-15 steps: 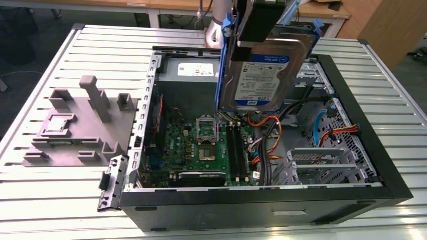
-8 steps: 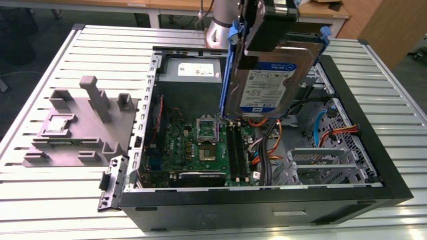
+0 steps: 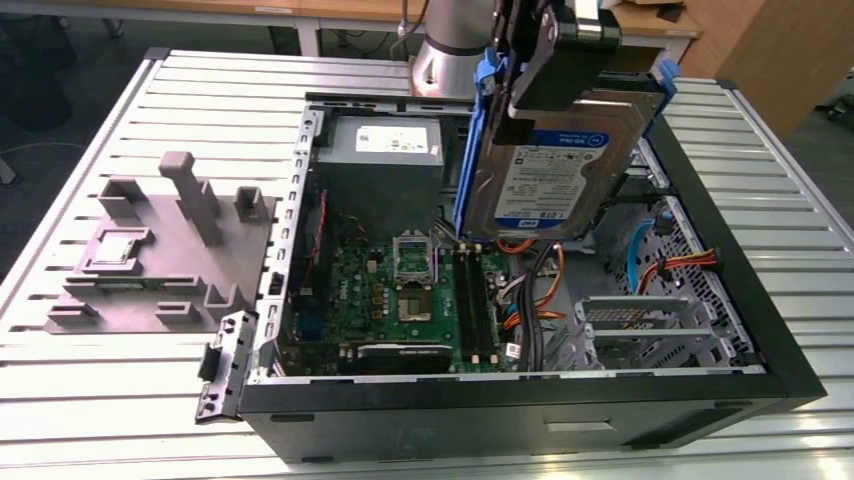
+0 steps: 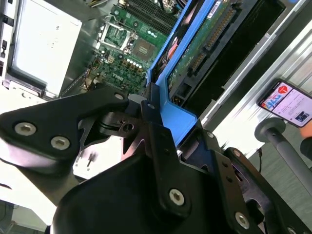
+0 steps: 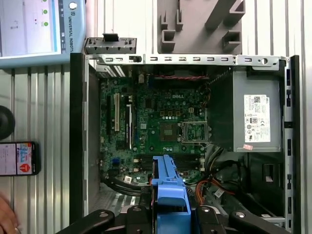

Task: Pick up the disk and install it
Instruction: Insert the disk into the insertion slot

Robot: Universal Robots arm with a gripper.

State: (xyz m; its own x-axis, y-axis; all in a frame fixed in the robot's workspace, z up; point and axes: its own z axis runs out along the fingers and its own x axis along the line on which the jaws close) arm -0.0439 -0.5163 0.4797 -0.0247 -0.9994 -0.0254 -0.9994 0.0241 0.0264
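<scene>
The disk (image 3: 554, 185), a silver hard drive with a white-and-blue label in a blue plastic carrier, hangs upright over the open computer case (image 3: 534, 400). It is above the motherboard (image 3: 400, 300), clear of the case floor. My gripper (image 3: 541, 90) is shut on the disk's upper edge. In the second wrist view the black fingers (image 4: 151, 131) clamp the blue carrier (image 4: 178, 122), and the disk's circuit-board side (image 4: 204, 44) extends away from them. The first wrist view shows the carrier edge (image 5: 168, 187) above the memory slots.
A grey holder block (image 3: 160, 250) stands on the slatted table at the exterior view's left. Inside the case are the power supply (image 3: 380, 150), orange cables (image 3: 534, 290) and a metal drive bay (image 3: 641, 320). A phone (image 5: 17, 158), a pendant screen (image 5: 39, 27) and a hand (image 5: 5, 217) lie beside the case.
</scene>
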